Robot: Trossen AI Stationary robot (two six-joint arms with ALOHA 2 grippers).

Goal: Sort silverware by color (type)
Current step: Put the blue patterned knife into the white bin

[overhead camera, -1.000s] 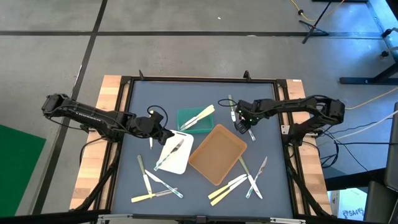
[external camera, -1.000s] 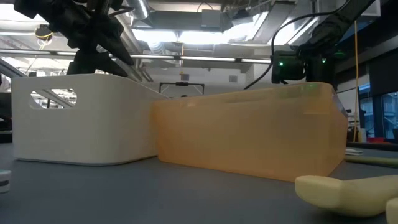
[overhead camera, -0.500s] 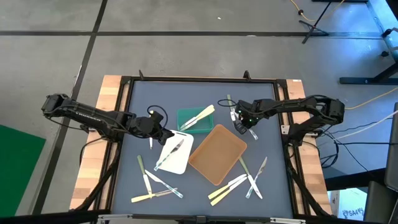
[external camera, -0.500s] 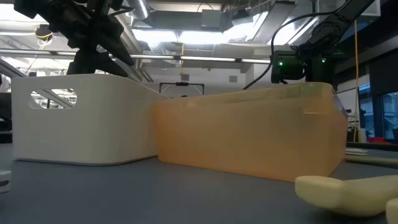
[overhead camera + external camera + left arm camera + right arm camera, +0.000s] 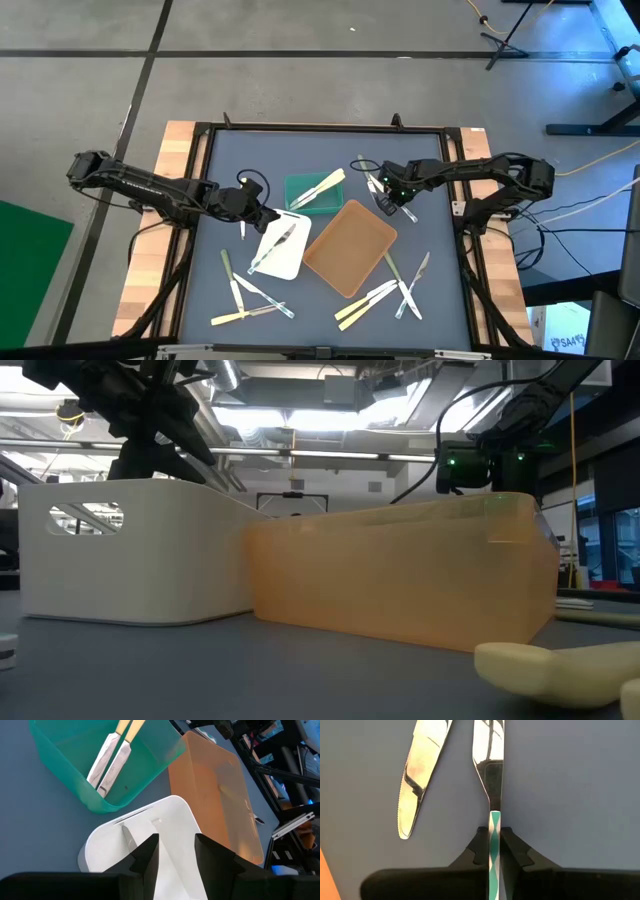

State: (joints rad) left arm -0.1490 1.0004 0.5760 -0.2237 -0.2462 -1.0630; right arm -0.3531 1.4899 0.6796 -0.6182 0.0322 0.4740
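Note:
My right gripper stands at the table's far right, pointing down, shut on a green-handled, white-tipped utensil. A pale knife lies on the table beside it. My left gripper hangs open over the far corner of the white tray, with nothing between its fingers. The white tray holds a translucent utensil. The green tray holds two cream utensils. The brown tray is bare. My right gripper pinches the utensil's green patterned handle between its two fingers, close to where the handle joins the white end. The fingers come from above, pointing down, and lie across the handle. The white end lies along the table.
Loose utensils lie scattered near the front left and front right of the grey table top. A cream utensil lies close to the low camera. The three trays crowd the table's middle.
My right gripper has shut on the green-handled utensil without moving from its place. The utensil's far end has swung slightly toward the table's left.

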